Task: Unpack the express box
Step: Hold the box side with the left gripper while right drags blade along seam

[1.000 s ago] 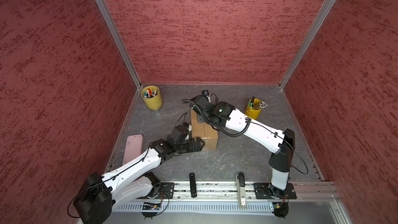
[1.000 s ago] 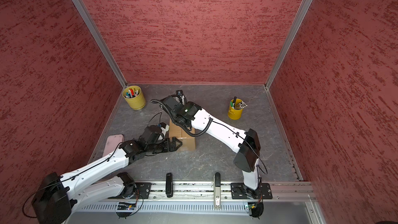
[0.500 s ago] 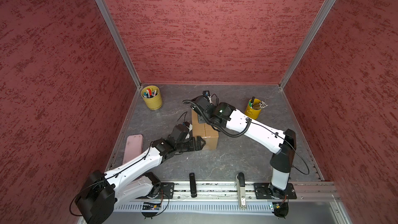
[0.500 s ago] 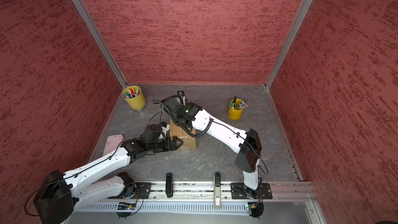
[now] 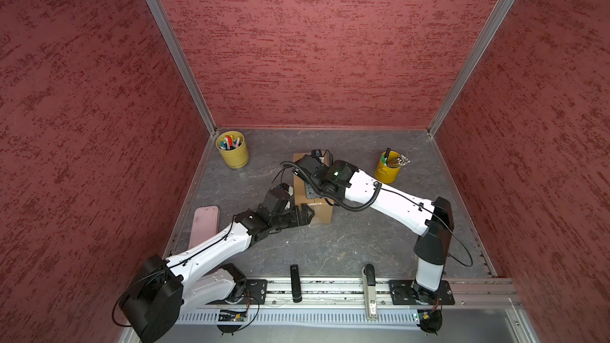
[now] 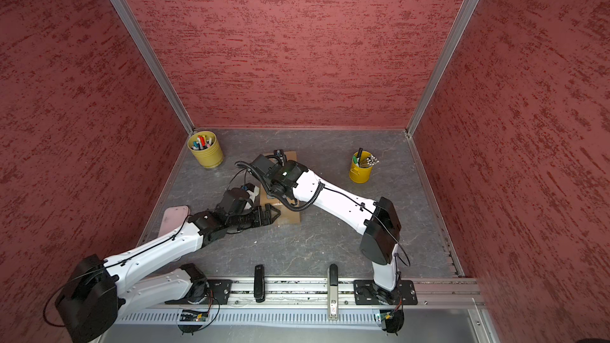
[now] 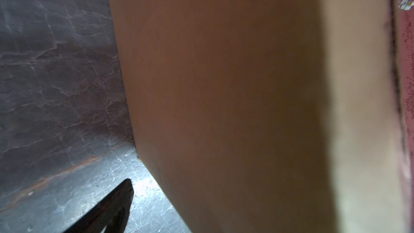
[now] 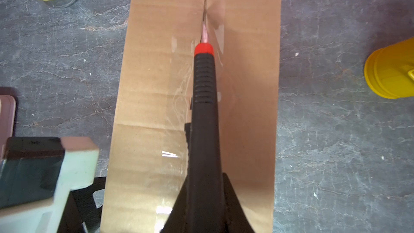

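The express box (image 5: 321,214) (image 6: 290,217), a brown carton with clear tape along its centre seam, lies in the middle of the grey floor. Above its top my right gripper (image 5: 312,190) (image 8: 205,187) is shut on a cutter (image 8: 204,90) with a black handle and red collar. The cutter's blade sits in the taped seam of the box (image 8: 152,86). My left gripper (image 5: 305,215) (image 6: 272,214) is open, low at the box's near left corner. In the left wrist view the box wall (image 7: 224,108) fills the picture, and only one finger (image 7: 114,207) shows, over the floor.
A yellow cup of markers (image 5: 232,153) stands at the back left. A yellow cup of pens (image 5: 389,169) stands right of the box. A pink flat case (image 5: 205,226) lies by the left wall. Two staplers (image 5: 295,283) (image 5: 369,288) rest on the front rail.
My left arm has edged a little closer to the box's near corner. The right gripper and its cutter have moved lower.
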Controlling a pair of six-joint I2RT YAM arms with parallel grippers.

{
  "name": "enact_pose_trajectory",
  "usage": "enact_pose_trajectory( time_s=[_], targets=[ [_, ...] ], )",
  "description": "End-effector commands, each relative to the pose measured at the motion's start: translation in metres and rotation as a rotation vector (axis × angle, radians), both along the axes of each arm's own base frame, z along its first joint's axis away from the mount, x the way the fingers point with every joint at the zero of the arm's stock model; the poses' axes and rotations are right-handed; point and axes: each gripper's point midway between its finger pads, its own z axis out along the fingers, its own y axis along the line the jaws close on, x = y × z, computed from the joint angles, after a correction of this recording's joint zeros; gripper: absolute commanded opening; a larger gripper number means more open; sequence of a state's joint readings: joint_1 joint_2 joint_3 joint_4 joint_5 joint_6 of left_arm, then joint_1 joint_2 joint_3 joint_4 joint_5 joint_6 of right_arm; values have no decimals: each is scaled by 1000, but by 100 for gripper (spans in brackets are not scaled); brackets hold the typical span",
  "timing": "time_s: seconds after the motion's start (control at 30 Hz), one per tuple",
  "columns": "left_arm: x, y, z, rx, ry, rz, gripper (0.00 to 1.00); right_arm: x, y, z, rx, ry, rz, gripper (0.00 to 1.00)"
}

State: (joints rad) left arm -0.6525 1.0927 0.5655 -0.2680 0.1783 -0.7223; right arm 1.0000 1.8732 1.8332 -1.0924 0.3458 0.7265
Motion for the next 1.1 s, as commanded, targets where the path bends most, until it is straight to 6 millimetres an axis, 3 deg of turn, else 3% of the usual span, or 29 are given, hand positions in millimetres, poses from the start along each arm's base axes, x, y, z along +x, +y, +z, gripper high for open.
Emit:
enact_pose_trajectory(
  time_s=[0.0, 0.47, 1.07],
  targets=[
    [11, 6, 0, 7, -27, 54, 100, -20, -7, 2, 1, 58, 6, 0],
    [13, 7, 0, 10, -35, 63, 100, -26, -16, 10, -23, 78, 7, 0],
    [15, 4, 1, -4, -44, 68, 100, -32, -8, 17, 29, 100, 35, 0]
  ],
)
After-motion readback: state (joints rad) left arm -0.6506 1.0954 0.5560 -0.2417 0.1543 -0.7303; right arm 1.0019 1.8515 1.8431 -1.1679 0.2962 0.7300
